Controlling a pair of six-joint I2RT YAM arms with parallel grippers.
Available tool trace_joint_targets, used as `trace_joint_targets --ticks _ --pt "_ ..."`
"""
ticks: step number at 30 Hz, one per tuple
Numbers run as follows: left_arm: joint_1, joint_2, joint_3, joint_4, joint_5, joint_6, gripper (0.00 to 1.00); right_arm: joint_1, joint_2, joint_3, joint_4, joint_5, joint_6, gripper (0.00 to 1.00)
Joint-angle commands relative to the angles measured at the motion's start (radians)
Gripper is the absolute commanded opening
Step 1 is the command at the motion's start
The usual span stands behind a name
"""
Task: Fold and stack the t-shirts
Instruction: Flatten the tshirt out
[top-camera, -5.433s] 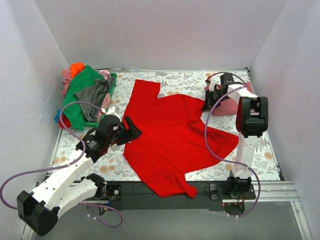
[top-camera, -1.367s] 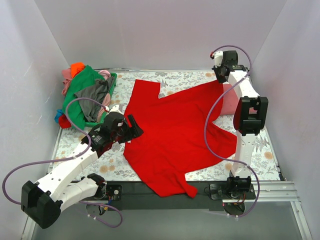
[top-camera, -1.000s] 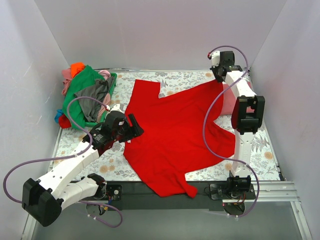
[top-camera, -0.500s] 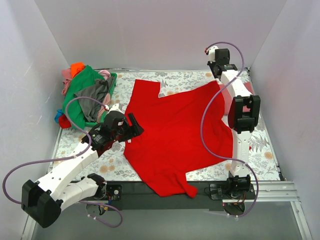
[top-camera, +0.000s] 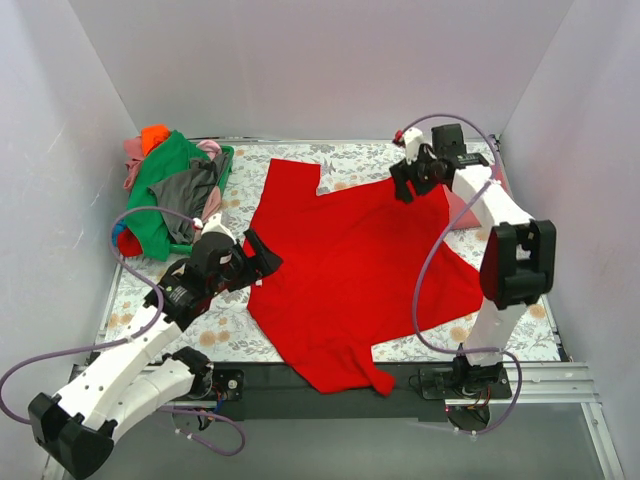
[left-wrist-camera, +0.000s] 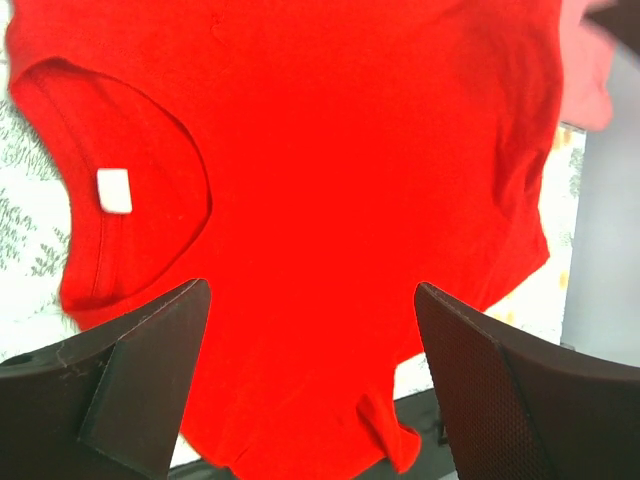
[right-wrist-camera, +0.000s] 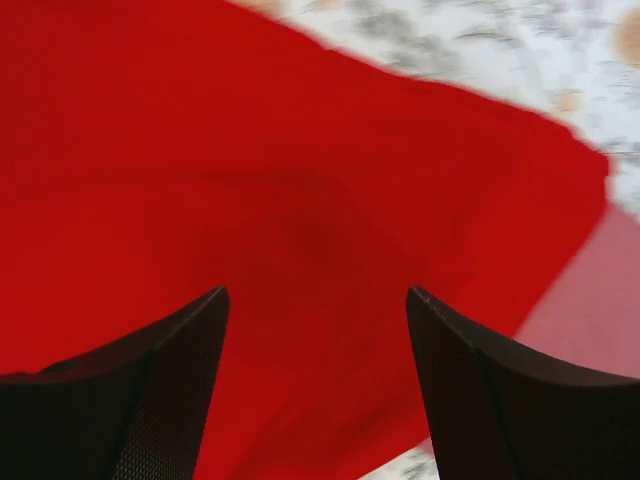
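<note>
A large bright red t-shirt lies spread flat over the middle of the floral table cloth. My left gripper hovers open at its left edge, by the collar with the white label. In the left wrist view the red t-shirt fills the frame behind the open left gripper. My right gripper is open above the shirt's far right part, and nothing sits between the jaws of the right gripper. A rose-red t-shirt lies at the back right, partly under the red one.
A green basket at the back left holds a heap of t-shirts: green, grey, orange and pink. White walls close in the table on three sides. The rose-red t-shirt shows at the right.
The right gripper has opened and let go of the red shirt's far right corner and risen. The left gripper has opened wider and drawn back slightly.
</note>
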Motion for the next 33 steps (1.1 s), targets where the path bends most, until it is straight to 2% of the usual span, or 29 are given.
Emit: trace_joint_targets --ticks 1,5,8,9,14,21,25,28,29,30,31,33 --pt "0.001 -0.088 -0.032 -0.055 -0.001 -0.028 0.82 0.011 -0.17 -0.184 -0.118 -0.282 -0.091 0.78" --pt "0.003 -0.163 -0.058 -0.07 0.024 -0.037 0.82 -0.012 -0.381 -0.425 -0.15 -0.169 -0.142 0.77" --pt "0.003 -0.192 -0.079 -0.061 0.045 -0.039 0.82 -0.129 -0.487 -0.569 -0.194 -0.141 -0.13 0.72" --pt "0.004 -0.195 -0.082 -0.057 0.051 -0.04 0.82 -0.215 -0.512 -0.598 -0.202 -0.143 -0.136 0.7" --pt "0.004 -0.18 -0.106 -0.015 0.09 -0.028 0.81 -0.363 -0.618 -0.758 -0.201 -0.004 -0.223 0.7" --pt "0.004 -0.177 -0.125 0.0 0.091 -0.017 0.81 -0.521 -0.487 -0.78 -0.13 0.026 -0.252 0.69" --pt "0.004 -0.191 -0.133 -0.004 0.121 -0.02 0.81 -0.545 -0.402 -0.769 -0.115 0.017 -0.257 0.64" --pt "0.004 -0.189 -0.139 -0.003 0.117 -0.02 0.81 -0.552 -0.368 -0.778 -0.112 0.017 -0.262 0.55" --pt "0.004 -0.188 -0.139 -0.004 0.119 -0.019 0.81 -0.55 -0.362 -0.783 -0.112 0.017 -0.263 0.45" --pt "0.004 -0.186 -0.138 -0.004 0.117 -0.017 0.81 -0.555 -0.367 -0.787 -0.112 0.018 -0.269 0.4" --pt "0.004 -0.183 -0.136 -0.006 0.116 -0.017 0.81 -0.559 -0.371 -0.801 -0.112 0.026 -0.274 0.25" --pt "0.004 -0.181 -0.133 -0.007 0.111 -0.013 0.81 -0.576 -0.397 -0.81 -0.115 0.036 -0.285 0.13"
